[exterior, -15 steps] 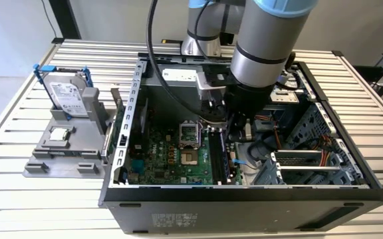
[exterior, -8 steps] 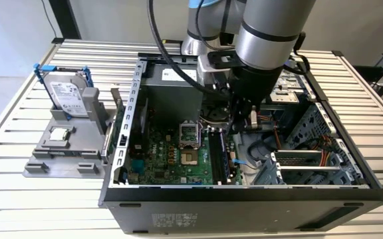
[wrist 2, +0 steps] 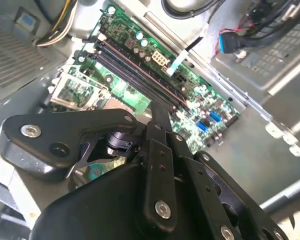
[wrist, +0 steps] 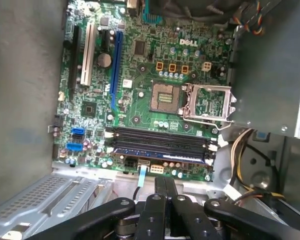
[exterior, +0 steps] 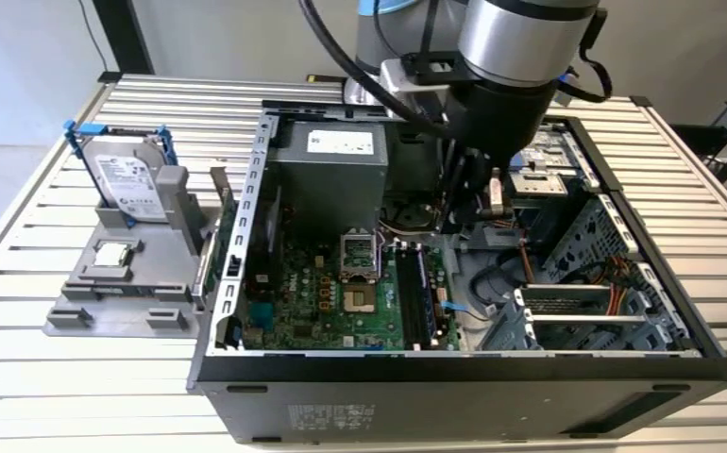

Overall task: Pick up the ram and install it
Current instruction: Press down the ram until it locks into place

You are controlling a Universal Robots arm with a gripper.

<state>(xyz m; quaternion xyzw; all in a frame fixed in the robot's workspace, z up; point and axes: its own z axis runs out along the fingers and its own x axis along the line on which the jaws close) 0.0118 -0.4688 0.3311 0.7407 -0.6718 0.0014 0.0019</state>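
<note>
The gripper (wrist: 165, 187) is matte black, built of bolted linkage bars. In the first wrist view its two slim fingers lie pressed together with nothing visible between them. It hangs inside the open computer case (exterior: 464, 377), just above the memory slots.

The ram (wrist: 160, 152) looks already stood in one of the four long black slots, in the half nearer the board's edge. It is a thin, flat stick with a bluish sheen along its top edge, running the full slot length. In the exterior view it (exterior: 412, 288) stands on edge on the green motherboard (wrist: 140, 100).

The step in hand appears to be seating. To do it well, the closed fingertips should press straight down on the stick's top edge, near its middle or at each end in turn. The board is rigid but thin, so any sideways push risks bending it or its slot. The pale end latches should close on their own.

Beyond lie the square metal processor socket (wrist: 166, 97) and, outside the case, a silver hard drive (exterior: 125, 179) upright in a grey stand (exterior: 74, 316).
</note>
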